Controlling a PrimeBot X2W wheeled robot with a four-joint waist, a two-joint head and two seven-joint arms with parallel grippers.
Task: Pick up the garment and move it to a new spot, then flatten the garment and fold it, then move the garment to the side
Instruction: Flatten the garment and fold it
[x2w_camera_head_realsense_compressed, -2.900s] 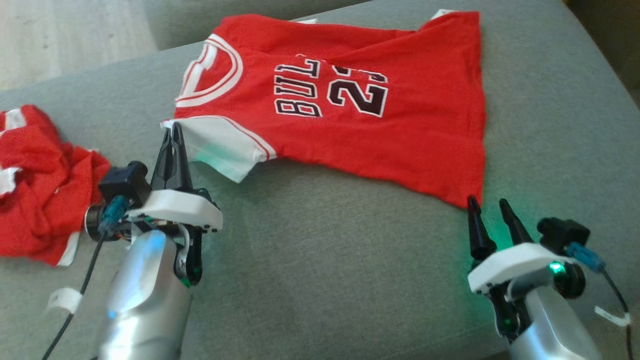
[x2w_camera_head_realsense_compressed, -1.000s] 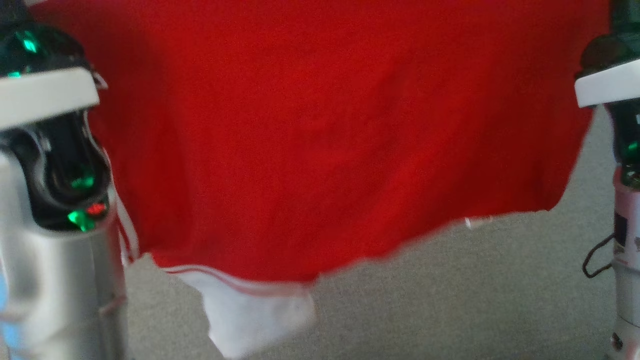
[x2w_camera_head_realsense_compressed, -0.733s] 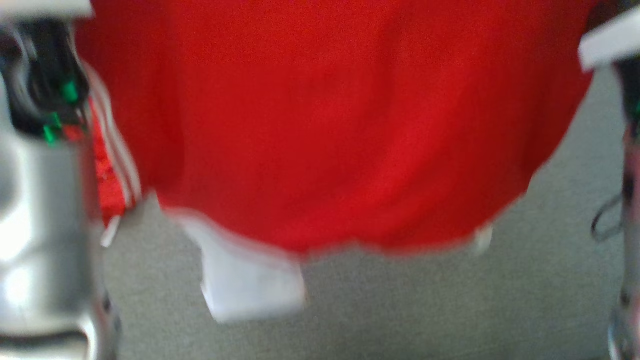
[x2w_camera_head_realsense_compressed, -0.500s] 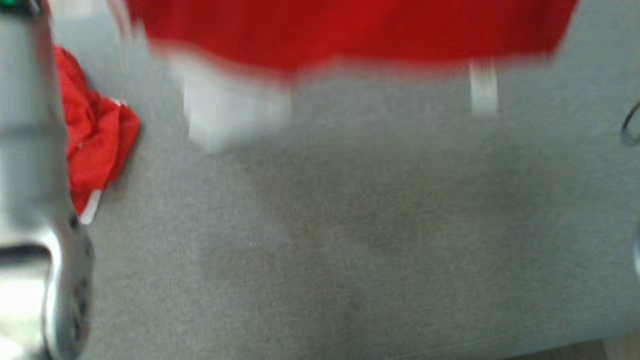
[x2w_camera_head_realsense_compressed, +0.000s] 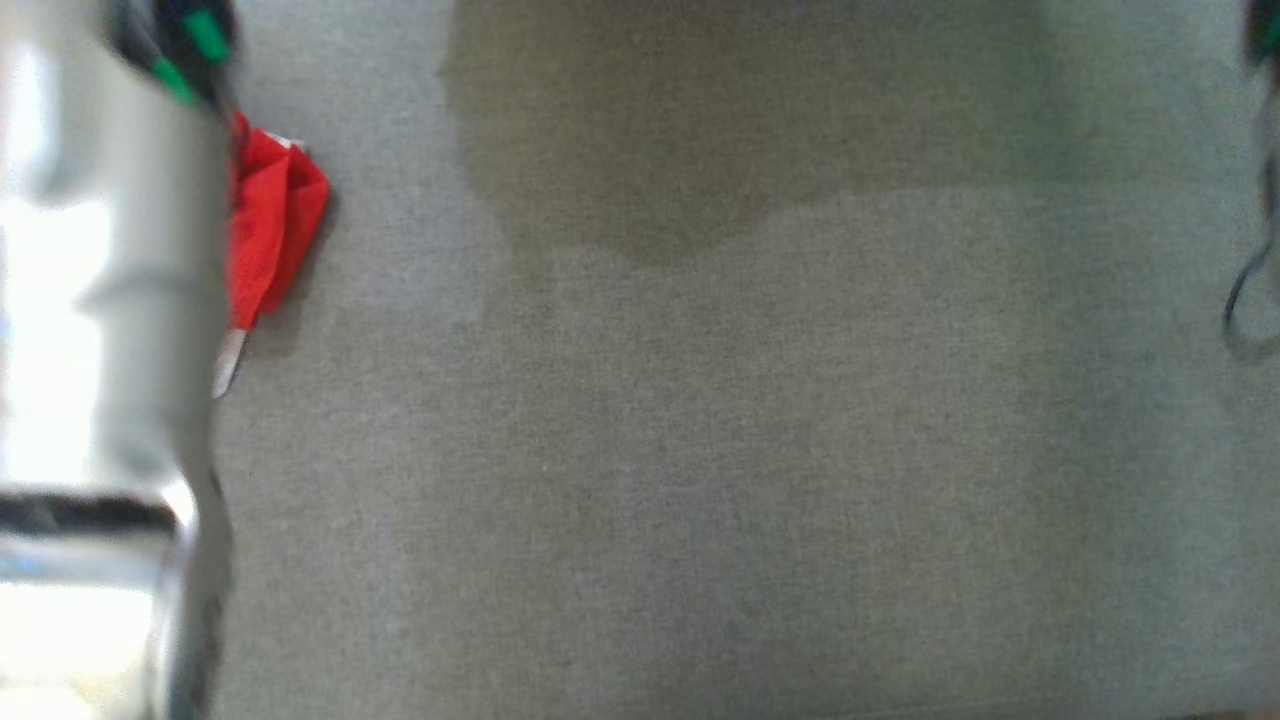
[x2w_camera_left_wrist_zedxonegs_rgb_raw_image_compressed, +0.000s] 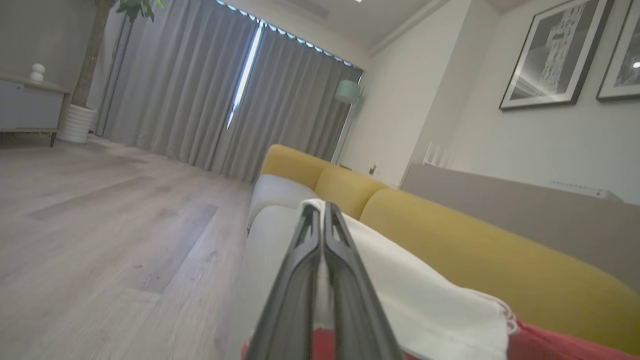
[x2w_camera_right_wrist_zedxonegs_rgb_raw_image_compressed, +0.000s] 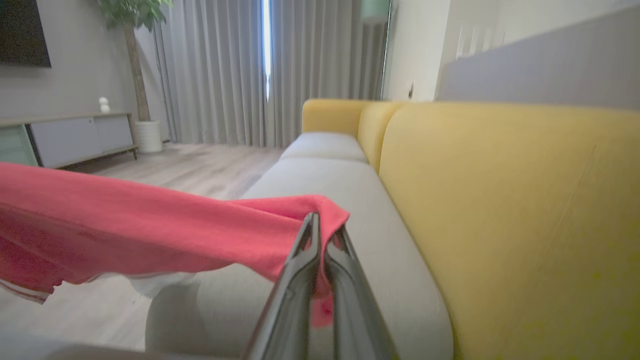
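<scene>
The garment is a red jersey with white sleeve trim, lifted off the sofa and stretched between both grippers. In the left wrist view my left gripper (x2w_camera_left_wrist_zedxonegs_rgb_raw_image_compressed: 322, 206) is shut on its white sleeve (x2w_camera_left_wrist_zedxonegs_rgb_raw_image_compressed: 425, 295), with red cloth at the bottom edge. In the right wrist view my right gripper (x2w_camera_right_wrist_zedxonegs_rgb_raw_image_compressed: 320, 218) is shut on a red edge of the garment (x2w_camera_right_wrist_zedxonegs_rgb_raw_image_compressed: 125, 220), which runs off to the left above the seat. In the head view my pale left forearm (x2w_camera_head_realsense_compressed: 130, 300) is blurred at the left, and the garment's shadow (x2w_camera_head_realsense_compressed: 650, 130) darkens the seat.
A second, crumpled red garment (x2w_camera_head_realsense_compressed: 275, 220) lies on the grey sofa seat (x2w_camera_head_realsense_compressed: 700, 450), partly behind my left forearm. The yellow backrest (x2w_camera_right_wrist_zedxonegs_rgb_raw_image_compressed: 500, 200) runs along the seat. Wooden floor (x2w_camera_left_wrist_zedxonegs_rgb_raw_image_compressed: 100, 225) lies beyond the seat's edge, with curtains and a low cabinet (x2w_camera_right_wrist_zedxonegs_rgb_raw_image_compressed: 70, 137) further off.
The garment, hanging between both shut grippers, has gone up and out of the top of the head view. That view has also shifted and is blurred.
</scene>
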